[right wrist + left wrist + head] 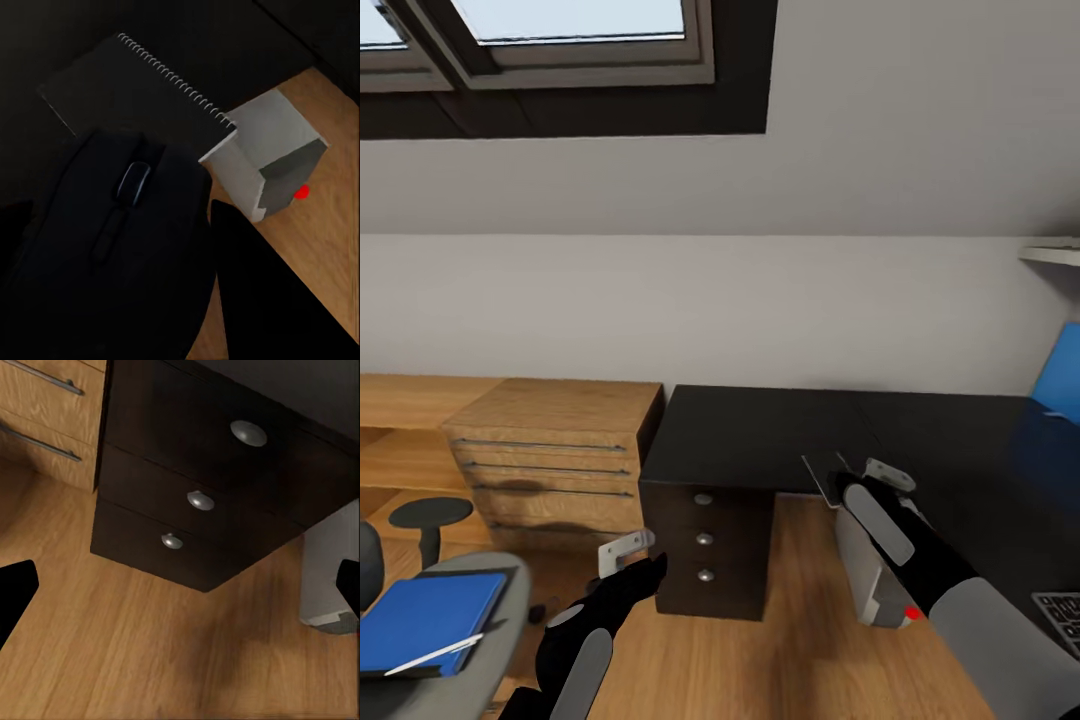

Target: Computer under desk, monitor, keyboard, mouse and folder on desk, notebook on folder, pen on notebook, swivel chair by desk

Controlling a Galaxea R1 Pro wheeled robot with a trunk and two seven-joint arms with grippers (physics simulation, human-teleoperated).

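The right gripper (112,217) closes its fingers around the black mouse (124,225), holding it above the desk's (760,430) front edge, probably for setting down, beside the notebook (127,90). The left gripper (635,560) hangs spread and empty. The folder (420,620) waits on the chair (480,640); the computer (266,161) stands below.

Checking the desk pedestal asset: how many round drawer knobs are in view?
3. They run in a column down the dark pedestal's front under the desk: top knob, middle knob, bottom knob. No others visible; hidden faces unknown.
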